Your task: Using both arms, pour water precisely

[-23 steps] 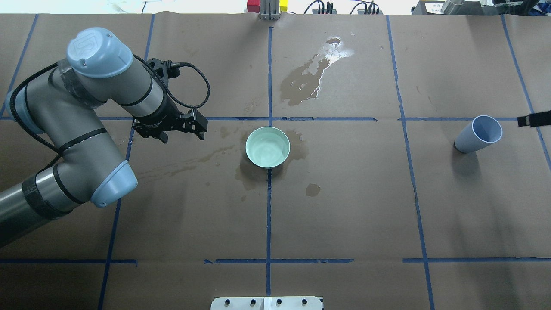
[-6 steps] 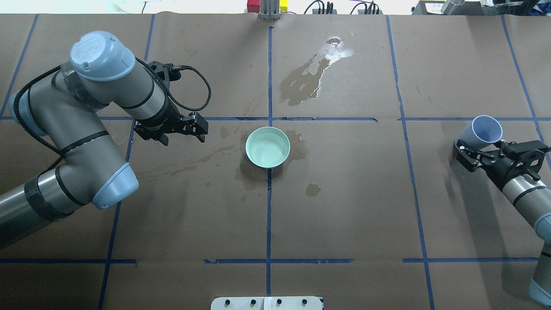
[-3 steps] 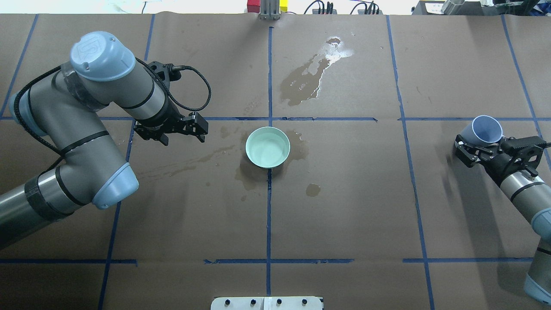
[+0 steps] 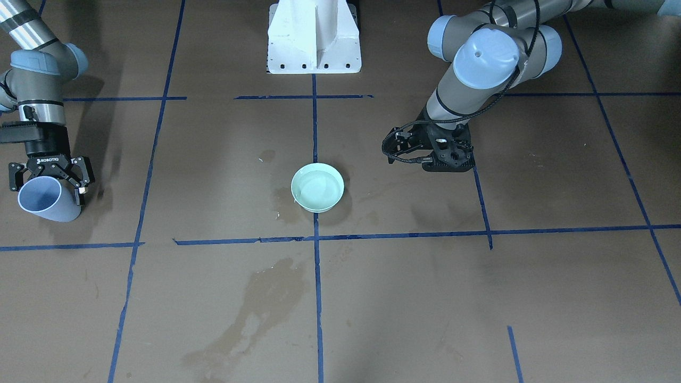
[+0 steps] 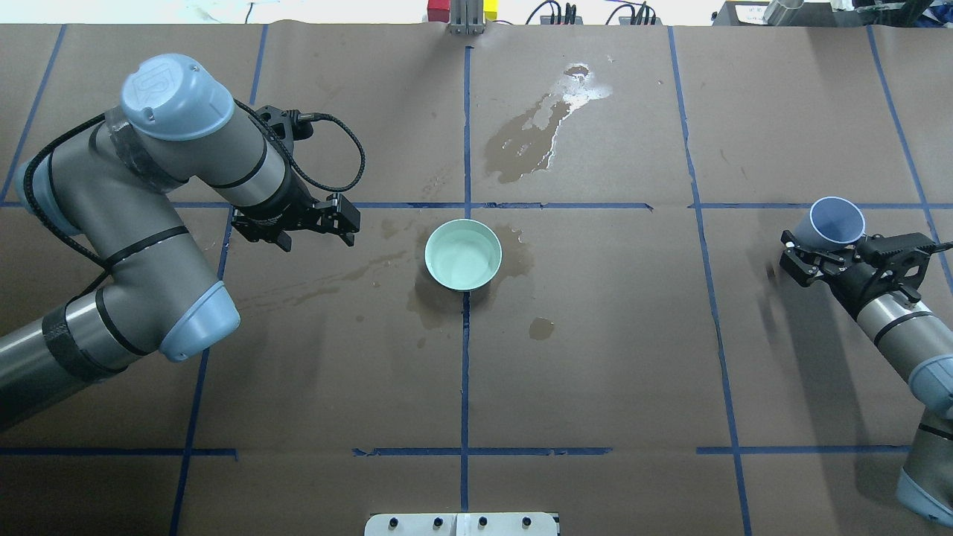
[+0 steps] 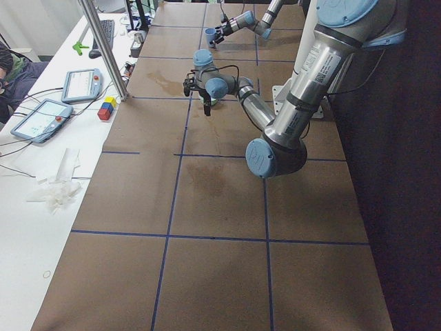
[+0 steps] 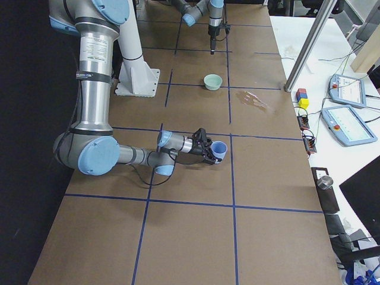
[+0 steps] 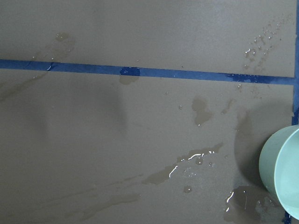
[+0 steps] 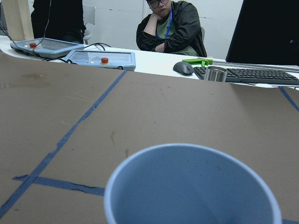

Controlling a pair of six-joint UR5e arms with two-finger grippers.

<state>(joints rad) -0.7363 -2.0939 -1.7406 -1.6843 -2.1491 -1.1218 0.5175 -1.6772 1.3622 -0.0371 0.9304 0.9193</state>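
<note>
Early on — grasping the blue cup (image 4: 45,205) in the right gripper (image 4: 49,182), left gripper (image 5: 316,238) released near the bowl (image 5: 427,254); carrying and pouring yet to do.

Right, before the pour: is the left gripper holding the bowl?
No, the left gripper hangs open and empty beside the mint-green bowl, apart from it.

Even, diffuse light from above keeps the tabletop (image 5: 595,357) bright and sharp, with only soft, pale shadows and a washed-out white strip along the overhead view's 12 o'clock edge. Spilled water (image 5: 588,88) glares white toward 1 o'clock of that view's centre. The right wrist view blurs the near blue cup (image 9: 191,186), and each side view falls black along one edge.
</note>
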